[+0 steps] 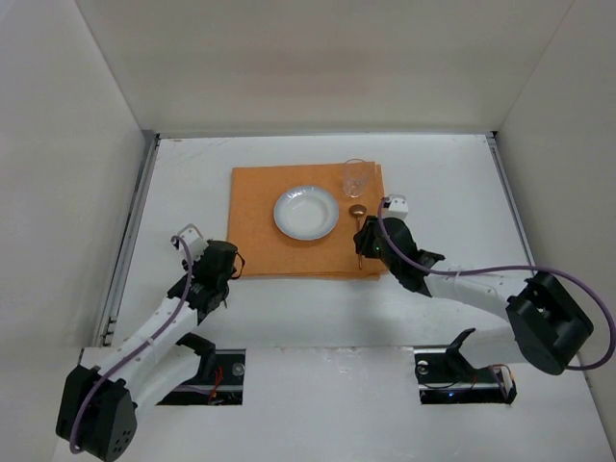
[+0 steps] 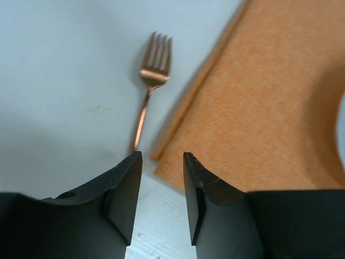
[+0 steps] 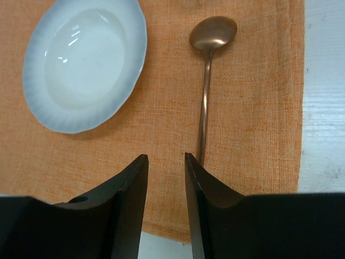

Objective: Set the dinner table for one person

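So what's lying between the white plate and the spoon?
Only bare orange placemat separates the plate and the spoon; the right wrist view shows it.

Robot lab, white enclosure walls (image 1: 67, 115), bolted arms (image 1: 162, 325)

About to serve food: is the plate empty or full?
Empty: the white plate on the orange placemat shows only its bare glossy well.
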Action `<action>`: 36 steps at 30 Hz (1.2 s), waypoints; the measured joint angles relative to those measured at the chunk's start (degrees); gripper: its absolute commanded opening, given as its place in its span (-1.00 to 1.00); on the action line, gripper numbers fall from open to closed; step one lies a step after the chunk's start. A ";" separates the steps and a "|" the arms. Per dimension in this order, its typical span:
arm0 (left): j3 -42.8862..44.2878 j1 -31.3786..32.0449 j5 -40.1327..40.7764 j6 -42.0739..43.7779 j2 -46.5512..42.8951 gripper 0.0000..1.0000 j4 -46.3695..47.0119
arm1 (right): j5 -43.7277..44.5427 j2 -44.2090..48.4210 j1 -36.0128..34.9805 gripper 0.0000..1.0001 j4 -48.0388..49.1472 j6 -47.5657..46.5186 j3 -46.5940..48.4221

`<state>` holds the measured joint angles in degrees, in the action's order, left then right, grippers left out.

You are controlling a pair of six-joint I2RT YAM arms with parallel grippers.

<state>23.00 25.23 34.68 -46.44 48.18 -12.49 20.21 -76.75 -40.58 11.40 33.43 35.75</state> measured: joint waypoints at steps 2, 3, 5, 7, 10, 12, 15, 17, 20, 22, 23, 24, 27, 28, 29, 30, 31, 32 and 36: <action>0.13 -1.49 -0.96 -1.55 -0.31 -0.34 -3.98 | 0.50 0.39 0.00 -0.19 0.74 -0.26 -0.13; 0.13 -2.10 -1.55 -2.23 -0.44 -0.32 -5.79 | 0.72 0.87 0.02 -0.19 1.07 -0.28 -0.33; 0.13 -3.26 -2.67 -3.21 -0.48 -0.32 -8.44 | 0.87 2.73 0.00 -0.17 1.86 -0.22 -1.36; 0.13 -4.02 -3.50 -3.78 -0.31 -0.35 -9.66 | 0.90 4.81 0.00 -0.16 2.71 -0.17 -2.38; 0.13 -5.29 -4.50 -3.87 1.03 -0.37 -9.90 | 0.90 6.01 0.04 -0.16 4.00 -0.13 -2.86; 0.13 -5.92 -4.90 -3.37 2.47 -0.39 -9.42 | 0.81 5.75 0.07 -0.16 4.37 0.00 -2.86; 0.13 -6.62 -5.31 -2.38 4.85 -0.46 -7.96 | 0.44 4.79 0.07 -0.16 4.57 0.07 -2.84; 0.13 -7.10 -5.75 -1.84 6.97 -0.51 -6.99 | 0.28 3.96 0.07 -0.16 4.55 0.07 -2.84; 0.13 -7.58 -5.99 -1.01 9.79 -0.52 -5.88 | -0.04 3.21 0.07 -0.15 4.52 0.07 -2.84; 0.13 -7.58 -6.01 -0.46 10.32 -0.52 -4.85 | -0.20 3.19 0.07 -0.15 4.52 0.07 -2.84; 0.13 -7.58 -6.05 -0.22 10.38 -0.52 -4.44 | -0.26 3.19 0.07 -0.15 4.55 0.07 -2.84; 0.13 -7.58 -6.12 0.09 10.51 -0.52 -4.02 | -0.28 3.19 0.04 -0.15 4.52 0.07 -2.84; 0.13 -7.58 -6.32 0.79 10.49 -0.52 -3.15 | -0.31 3.10 0.04 -0.15 4.57 0.04 -2.84; 0.13 -7.58 -6.40 0.96 10.25 -0.52 -2.99 | -0.31 2.97 0.04 -0.15 4.59 0.04 -2.84; 0.11 -7.61 -6.45 1.07 9.81 -0.52 -2.93 | -0.33 2.75 0.04 -0.15 4.59 0.04 -2.82; 0.09 -7.63 -6.51 1.16 9.09 -0.52 -2.91 | -0.35 2.43 0.04 -0.15 4.59 0.04 -2.80; -0.02 -7.63 -6.60 1.22 8.11 -0.52 -2.80 | -0.39 2.08 0.04 -0.15 4.55 0.04 -2.80; -0.09 -7.65 -6.62 1.22 7.15 -0.52 -2.75 | -0.50 1.75 0.04 -0.15 4.52 0.04 -2.80; -0.13 -7.69 -6.78 1.73 5.53 -0.56 -1.70 | -0.72 0.96 0.04 -0.15 4.55 0.04 -2.80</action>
<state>22.87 17.54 27.90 -44.71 53.71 -14.20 19.49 -75.79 -40.53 15.94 33.47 32.95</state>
